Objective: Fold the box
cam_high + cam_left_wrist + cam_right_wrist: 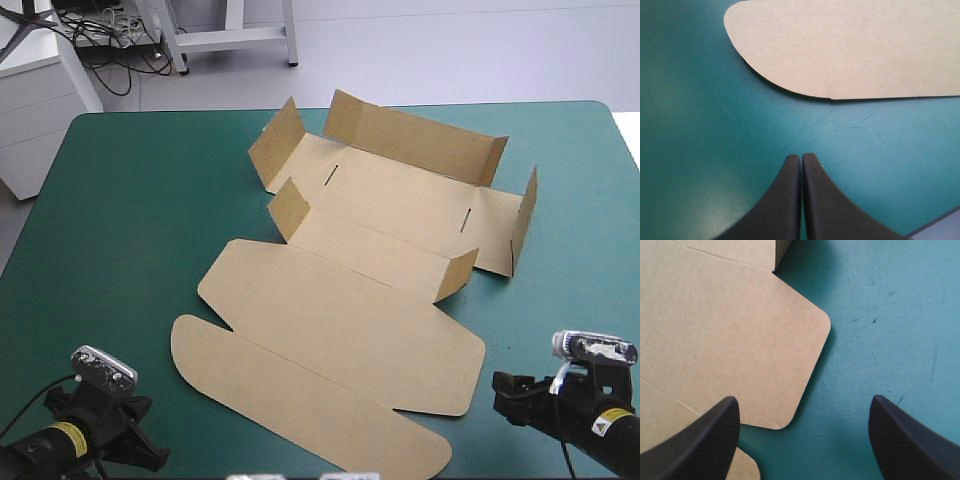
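Lying unheld, the box (pixel 350 310) may skid if the open, empty right pincer (pixel 804 399) nudges its corner while the left pincer (pixel 801 157) sits closed, empty.

One box (pixel 350 320) on one table (pixel 130 220) — two grippers, left gripper (pixel 801 156) and right gripper (pixel 804 399).

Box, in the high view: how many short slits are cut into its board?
2, both in the far flat panel of the box: the left slit near the left-hand raised flap, the right slit near the right-hand raised flap. Raised walls may hide more.
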